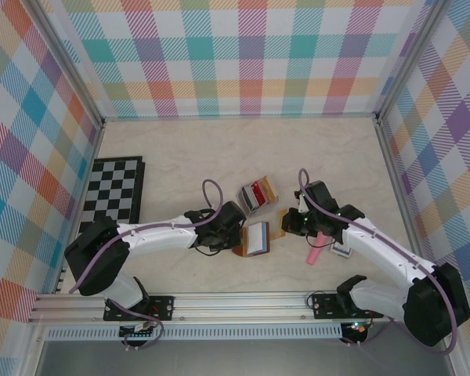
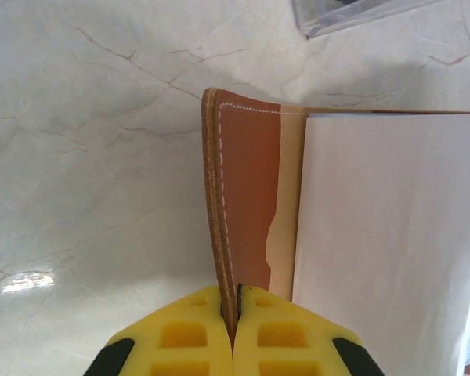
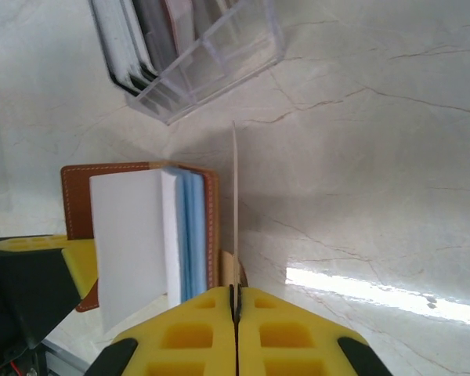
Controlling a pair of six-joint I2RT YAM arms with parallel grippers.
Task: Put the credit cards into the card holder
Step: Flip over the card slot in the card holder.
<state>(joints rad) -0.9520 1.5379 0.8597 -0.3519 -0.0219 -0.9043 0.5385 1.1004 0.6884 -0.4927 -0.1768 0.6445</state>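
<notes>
Top external view, holder: brown leather book-fold card holder (image 1: 256, 239) lies open on the table between the arms.
Left gripper (image 2: 236, 309): clenched on the holder's cover edge; the cover is best pinned flat.
Right gripper (image 3: 235, 301): clamped on a thin plastic credit card (image 3: 235, 196).
Card: upright, just beside the holder; its edge should be squared to a slot.

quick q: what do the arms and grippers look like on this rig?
Left arm and right arm: white links, black joint housings and bases. A purple cable loops along each. Left gripper and right gripper: yellow fingers with square recesses moulded in, black patches at the outer edges.
</notes>
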